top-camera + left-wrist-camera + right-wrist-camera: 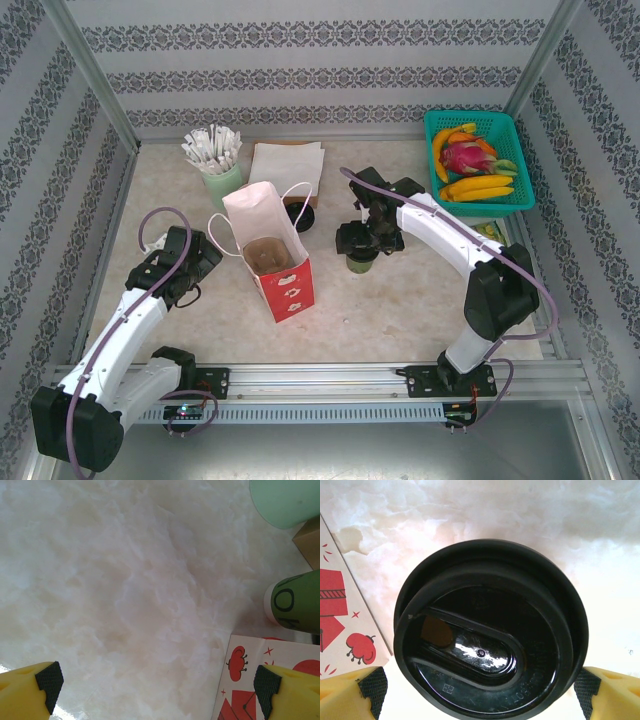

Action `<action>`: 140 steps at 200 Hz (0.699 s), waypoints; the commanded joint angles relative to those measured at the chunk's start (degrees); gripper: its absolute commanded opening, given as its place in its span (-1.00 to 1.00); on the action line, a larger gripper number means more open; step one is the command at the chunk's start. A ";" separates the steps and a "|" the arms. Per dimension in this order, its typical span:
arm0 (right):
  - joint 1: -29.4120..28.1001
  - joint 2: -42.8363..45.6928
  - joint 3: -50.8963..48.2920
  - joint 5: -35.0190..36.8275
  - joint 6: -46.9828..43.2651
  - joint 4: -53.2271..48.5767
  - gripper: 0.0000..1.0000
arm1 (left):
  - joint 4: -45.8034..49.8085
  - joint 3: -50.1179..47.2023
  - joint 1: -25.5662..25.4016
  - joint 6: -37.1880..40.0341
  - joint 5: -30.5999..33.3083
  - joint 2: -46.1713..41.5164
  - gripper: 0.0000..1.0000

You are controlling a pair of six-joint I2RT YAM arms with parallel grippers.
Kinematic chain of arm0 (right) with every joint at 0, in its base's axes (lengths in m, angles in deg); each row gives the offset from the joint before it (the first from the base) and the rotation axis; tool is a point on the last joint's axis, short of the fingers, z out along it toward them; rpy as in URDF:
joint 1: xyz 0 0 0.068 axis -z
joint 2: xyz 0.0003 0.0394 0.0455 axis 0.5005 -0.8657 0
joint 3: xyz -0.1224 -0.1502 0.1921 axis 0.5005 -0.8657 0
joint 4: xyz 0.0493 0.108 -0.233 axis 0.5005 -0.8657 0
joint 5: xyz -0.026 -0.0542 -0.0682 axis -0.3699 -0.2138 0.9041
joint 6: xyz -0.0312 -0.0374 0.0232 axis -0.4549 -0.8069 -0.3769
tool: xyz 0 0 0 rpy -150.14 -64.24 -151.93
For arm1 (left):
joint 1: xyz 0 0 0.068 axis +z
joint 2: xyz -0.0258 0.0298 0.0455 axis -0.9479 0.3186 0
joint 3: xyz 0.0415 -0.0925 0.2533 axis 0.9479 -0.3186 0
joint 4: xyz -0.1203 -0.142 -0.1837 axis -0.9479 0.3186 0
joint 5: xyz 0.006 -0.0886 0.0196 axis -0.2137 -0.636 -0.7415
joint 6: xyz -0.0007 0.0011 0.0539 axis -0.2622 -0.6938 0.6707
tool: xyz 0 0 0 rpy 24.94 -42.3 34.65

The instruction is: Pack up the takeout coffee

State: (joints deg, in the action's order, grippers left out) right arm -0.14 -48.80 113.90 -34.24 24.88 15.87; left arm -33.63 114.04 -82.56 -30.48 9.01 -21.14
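Olive-green paper cup with round black plastic lid [361,260] — upright on pale marbled tabletop [420,300], just beside open red-and-white paper bag [287,280]. Right gripper [480,694] jaws spread wide, flanking the lid. Left gripper [155,682] — spread too, empty, over bare tabletop.

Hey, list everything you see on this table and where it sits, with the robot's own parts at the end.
table: one, cream marbled
paper bag: one, red and white, open, centre, something brown inside
takeout coffee: one, olive-green with black lid, right of the paper bag
pale green cup: one, holding white sticks, back left
other cup: one, olive-green with black lid, beside the paper bag
paper pile: one, tan and white, back centre
basket: one, teal, back right
bananas: several, yellow, in the basket
dragon fruit: one, pink, in the basket
left gripper: one, yellow fingers, open, over bare table
right gripper: one, yellow fingers, open, straddling the takeout coffee
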 commanded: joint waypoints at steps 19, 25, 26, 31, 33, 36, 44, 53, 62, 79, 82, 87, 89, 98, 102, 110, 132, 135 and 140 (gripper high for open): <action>-0.68 -1.61 0.04 3.16 1.71 1.45 0.95 | -0.96 -1.38 0.68 0.61 0.75 0.09 1.00; -0.76 -1.68 -0.11 3.18 1.90 1.92 0.95 | -0.96 -1.36 0.60 0.66 0.75 0.09 1.00; -0.76 -1.70 -0.10 3.10 1.96 1.92 0.95 | -0.96 -1.39 0.64 0.68 0.66 0.09 1.00; -0.83 -1.79 -0.18 2.95 2.06 2.27 0.95 | -0.96 -1.42 0.62 0.62 0.78 0.08 1.00; -0.85 -1.85 -0.18 2.94 2.05 2.37 0.95 | -0.96 -1.47 0.66 0.61 0.78 0.09 1.00; -0.84 -1.96 -0.18 2.91 2.02 2.49 0.95 | -1.00 -1.54 0.63 0.61 0.75 0.09 1.00; -0.94 -2.21 -0.10 2.75 2.06 2.60 0.95 | -0.96 -1.60 0.63 0.69 0.75 0.09 1.00; -1.18 -2.62 -0.18 2.69 2.03 2.85 0.95 | -0.96 -1.69 0.60 0.62 0.75 0.09 0.99; -1.32 -2.90 -0.25 2.92 2.05 2.87 0.95 | -1.06 -1.88 0.66 0.64 0.66 0.05 0.99; -1.64 -3.46 -0.29 4.22 2.48 2.63 0.95 | -1.04 -2.06 0.67 0.62 0.72 0.16 1.00; -1.64 -3.59 -0.29 4.53 2.59 2.49 0.95 | -1.16 -2.08 0.66 0.61 0.69 0.13 1.00; -1.70 -3.78 -0.27 4.99 2.71 2.34 0.95 | -1.15 -2.14 0.68 0.61 0.62 0.15 0.99; -1.72 -3.87 -0.23 5.16 2.76 2.26 0.95 | -1.18 -2.13 0.68 0.61 0.58 0.17 0.99; -1.86 -4.14 -0.07 5.96 2.96 1.87 0.95 | -1.24 -2.22 0.68 0.65 0.55 0.11 1.00; -1.89 -4.29 0.02 6.17 2.94 1.74 0.95 | -1.30 -2.21 0.66 0.64 0.52 0.12 1.00; -2.03 -4.53 0.24 6.60 2.98 1.34 0.95 | -1.31 -2.38 0.67 0.55 0.53 0.14 1.00; -2.42 -5.32 1.23 7.61 2.55 -0.08 0.95 | -1.31 -2.31 0.63 0.63 0.53 0.11 1.00; -2.50 -5.45 1.44 7.79 2.41 -0.23 0.95 | -1.35 -2.30 0.61 0.66 0.53 0.12 1.00; -2.59 -5.66 1.71 7.98 2.33 -0.63 0.96 | -1.31 -2.38 0.66 0.61 0.62 0.13 1.00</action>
State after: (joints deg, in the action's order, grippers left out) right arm -1.76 -52.99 113.90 -29.46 26.59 18.17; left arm -34.09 112.27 -82.56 -30.48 8.99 -21.14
